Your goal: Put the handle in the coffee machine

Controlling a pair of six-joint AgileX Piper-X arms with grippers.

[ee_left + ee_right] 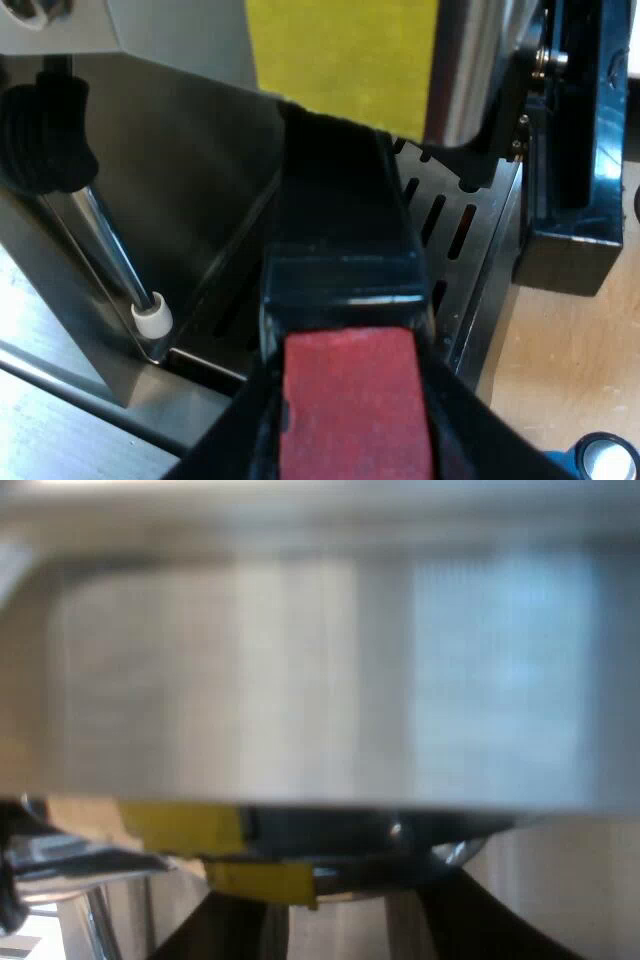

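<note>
Left gripper (pixel 350 405): closed on the holder (pixel 345 290), its black fingers (pixel 235 430) pressed to either side of the handle's red end (pixel 350 410). The dark handle runs from the grip towards the espresso machine (pixel 190 180), and its far end passes under a yellow patch (pixel 345 60) on the machine's front. The junction there is hidden, so whether it is seated cannot be told. Below the handle lies the slotted drip tray (pixel 445 225). A steam wand (pixel 110 245) with a white tip (pixel 152 318) hangs beside it, beneath a black knob (pixel 45 135). A blue tamper (pixel 600 458) stands on the wooden table (pixel 560 350), apart from the machine. Right gripper (pixel 345 925): fingers (pixel 225 920) spread apart with nothing between them, held close against the machine's brushed metal face, just beneath a yellow strip (pixel 185 828).
</note>
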